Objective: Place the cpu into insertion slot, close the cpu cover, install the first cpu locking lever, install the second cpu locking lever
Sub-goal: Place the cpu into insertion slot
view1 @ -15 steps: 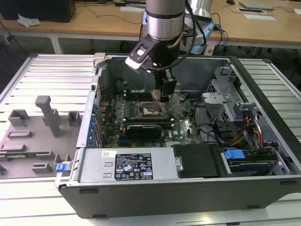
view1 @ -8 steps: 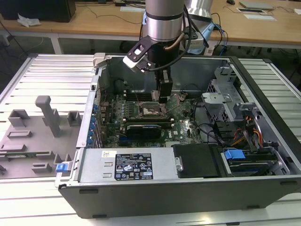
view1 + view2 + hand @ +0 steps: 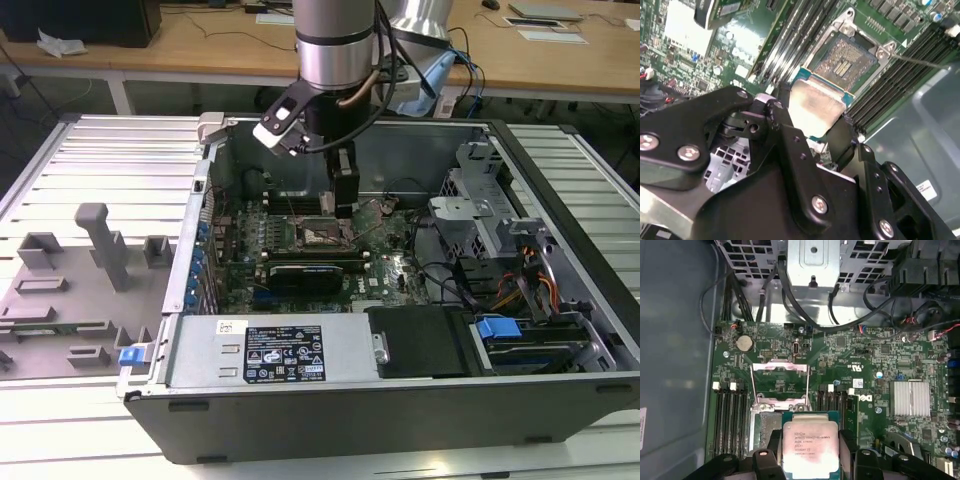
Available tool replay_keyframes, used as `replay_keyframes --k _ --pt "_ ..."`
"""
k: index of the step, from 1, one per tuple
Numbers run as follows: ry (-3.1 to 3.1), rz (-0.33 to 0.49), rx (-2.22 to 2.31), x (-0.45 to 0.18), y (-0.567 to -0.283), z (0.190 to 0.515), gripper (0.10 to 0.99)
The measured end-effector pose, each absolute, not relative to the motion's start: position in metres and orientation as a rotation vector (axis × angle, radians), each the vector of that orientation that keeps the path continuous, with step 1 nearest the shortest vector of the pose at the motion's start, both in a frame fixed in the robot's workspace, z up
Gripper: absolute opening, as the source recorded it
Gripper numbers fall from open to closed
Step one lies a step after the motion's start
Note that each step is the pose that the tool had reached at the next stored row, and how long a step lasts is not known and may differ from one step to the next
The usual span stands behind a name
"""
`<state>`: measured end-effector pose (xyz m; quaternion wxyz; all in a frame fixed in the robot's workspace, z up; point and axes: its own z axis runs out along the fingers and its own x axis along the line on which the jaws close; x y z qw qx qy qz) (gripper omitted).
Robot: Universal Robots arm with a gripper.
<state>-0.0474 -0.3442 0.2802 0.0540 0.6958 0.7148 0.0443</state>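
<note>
Even room light fills the exterior view, bright on the ribbed metal table [image 3: 100,150], while the open computer case [image 3: 560,200] holds soft shade along its inner walls. In the second wrist view a pale glare washes the metal top of the cpu [image 3: 817,102] pinched in my gripper [image 3: 815,115], and my black links nearest the lens sit dark and soft. In the first wrist view the silver heatsink [image 3: 910,397] burns near white; the case wall lies dim grey-blue.
</note>
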Motion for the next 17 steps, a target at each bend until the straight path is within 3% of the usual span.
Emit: replay_keyframes --k 17 --pt "2.113 0.131 2.169 -0.048 -0.332 0.252 0.541"
